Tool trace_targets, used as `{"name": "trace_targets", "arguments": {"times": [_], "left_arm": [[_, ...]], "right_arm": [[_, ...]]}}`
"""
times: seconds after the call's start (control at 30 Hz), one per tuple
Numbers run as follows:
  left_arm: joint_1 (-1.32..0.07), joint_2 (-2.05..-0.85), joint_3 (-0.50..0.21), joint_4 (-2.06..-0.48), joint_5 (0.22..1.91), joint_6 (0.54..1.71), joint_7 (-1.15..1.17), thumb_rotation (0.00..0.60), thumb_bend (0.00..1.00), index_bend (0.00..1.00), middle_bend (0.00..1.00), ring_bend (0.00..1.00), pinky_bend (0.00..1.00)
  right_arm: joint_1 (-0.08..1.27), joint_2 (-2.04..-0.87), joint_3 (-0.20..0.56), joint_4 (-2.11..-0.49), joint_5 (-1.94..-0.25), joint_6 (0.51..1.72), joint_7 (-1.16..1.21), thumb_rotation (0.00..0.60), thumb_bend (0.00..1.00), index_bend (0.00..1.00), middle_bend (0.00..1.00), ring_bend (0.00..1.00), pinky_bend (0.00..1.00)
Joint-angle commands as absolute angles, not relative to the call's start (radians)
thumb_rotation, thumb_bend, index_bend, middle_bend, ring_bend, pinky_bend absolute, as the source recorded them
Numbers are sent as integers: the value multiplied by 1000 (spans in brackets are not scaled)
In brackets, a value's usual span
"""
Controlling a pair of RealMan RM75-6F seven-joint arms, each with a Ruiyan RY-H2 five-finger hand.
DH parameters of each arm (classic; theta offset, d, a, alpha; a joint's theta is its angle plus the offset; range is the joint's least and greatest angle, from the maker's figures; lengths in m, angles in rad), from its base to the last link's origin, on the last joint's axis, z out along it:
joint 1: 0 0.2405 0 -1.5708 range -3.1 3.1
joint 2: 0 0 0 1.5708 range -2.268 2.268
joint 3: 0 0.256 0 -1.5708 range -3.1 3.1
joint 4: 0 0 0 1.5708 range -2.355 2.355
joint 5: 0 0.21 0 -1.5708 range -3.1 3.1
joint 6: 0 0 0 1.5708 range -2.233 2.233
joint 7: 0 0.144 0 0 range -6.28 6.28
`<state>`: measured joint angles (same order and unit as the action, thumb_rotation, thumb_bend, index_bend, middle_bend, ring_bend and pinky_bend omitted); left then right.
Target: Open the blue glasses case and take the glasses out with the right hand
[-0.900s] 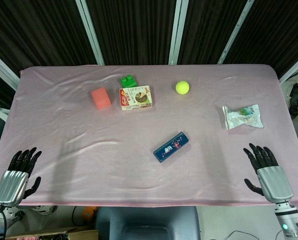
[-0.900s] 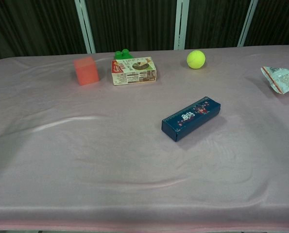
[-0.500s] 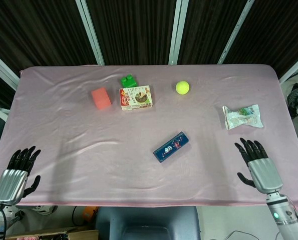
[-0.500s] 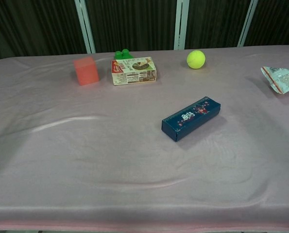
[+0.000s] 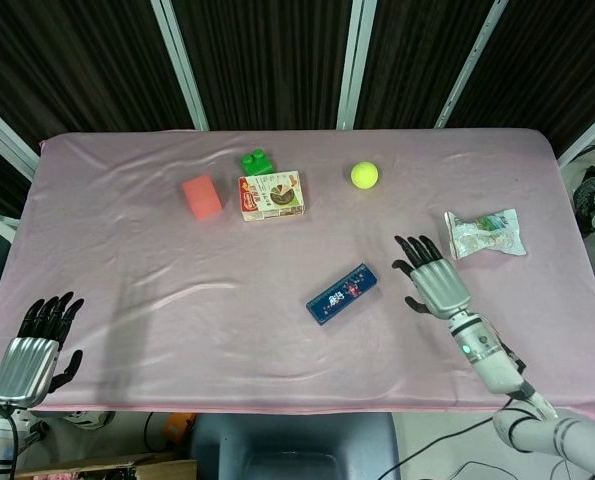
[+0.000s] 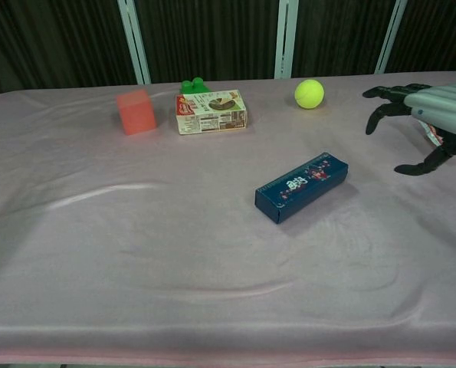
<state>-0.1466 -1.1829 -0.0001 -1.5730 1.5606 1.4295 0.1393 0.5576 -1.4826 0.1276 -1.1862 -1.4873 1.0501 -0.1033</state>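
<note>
The reach is the step in hand: the right hand point(image 5: 434, 281), fingers spread and empty, hovers just right of the shut blue glasses case point(image 5: 342, 294) at mid-frame, and next must grip its lid.

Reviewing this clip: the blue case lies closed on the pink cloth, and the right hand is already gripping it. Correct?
Not quite. The blue case does lie closed on the pink cloth, but the right hand is open beside it, apart from it, holding nothing. The head view shows the gap.
</note>
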Motion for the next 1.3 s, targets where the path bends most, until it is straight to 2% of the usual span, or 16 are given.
{"name": "trace_targets", "arguments": {"times": [0.03,0.27,0.43,0.9,1.3], "left_arm": [[-148,-1181,-1,-1573,1557,1426,140,600,399,0,0,0,0],[-149,-1180,-3,-1574,1552,1426,139,600,398,0,0,0,0],[-149,-1180,-3,-1573,1550,1426,138,600,399,0,0,0,0],[-146,-1174,-2,-1576,1552,1433,130,600,399,0,0,0,0],[-147,-1174,-1,-1574,1552,1431,131,600,399,0,0,0,0]], "right_arm": [[605,-1546,138,-1112,-1498,1020,-70,600,373,457,76,0,0],[654,-1615,138,-1030,-1491,983,-48,600,373,484,98,10,0],[676,-1634,134,-1010,-1490,967,-55,600,440,518,108,20,0],[697,-1663,125,-986,-1465,950,-65,600,445,546,118,31,0],[712,-1671,122,-981,-1452,942,-81,600,552,616,136,48,0]]}}
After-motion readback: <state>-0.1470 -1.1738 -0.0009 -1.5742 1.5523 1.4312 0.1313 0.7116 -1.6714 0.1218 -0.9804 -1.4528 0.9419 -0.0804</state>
